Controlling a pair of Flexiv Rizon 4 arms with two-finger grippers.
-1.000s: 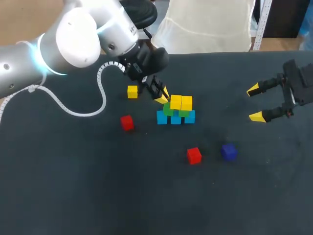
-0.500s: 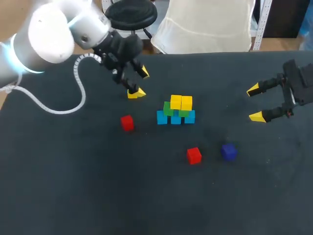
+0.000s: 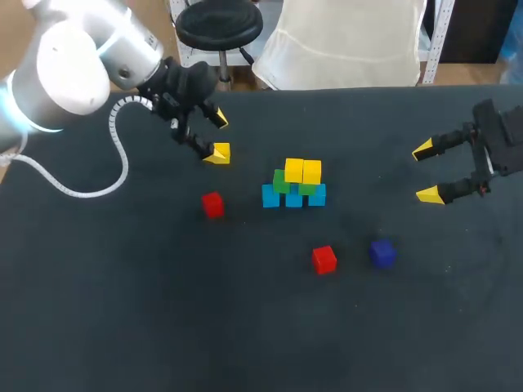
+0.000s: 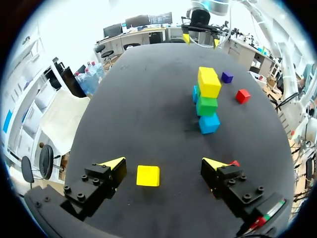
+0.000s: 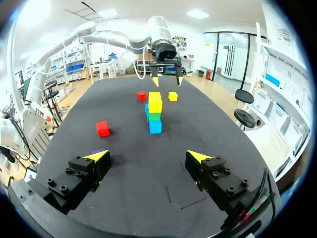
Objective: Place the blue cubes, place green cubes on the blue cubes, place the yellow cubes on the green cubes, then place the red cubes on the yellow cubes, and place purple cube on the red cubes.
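End effectors splayed: left, right

On the black table lie blue cubes, one yellow cube, two red cubes and a purple cube.

Three blue cubes stand in a row. Two green cubes rest on them, with two yellow cubes on top. A loose yellow cube, two red cubes and a purple cube lie singly, apart from the stack.
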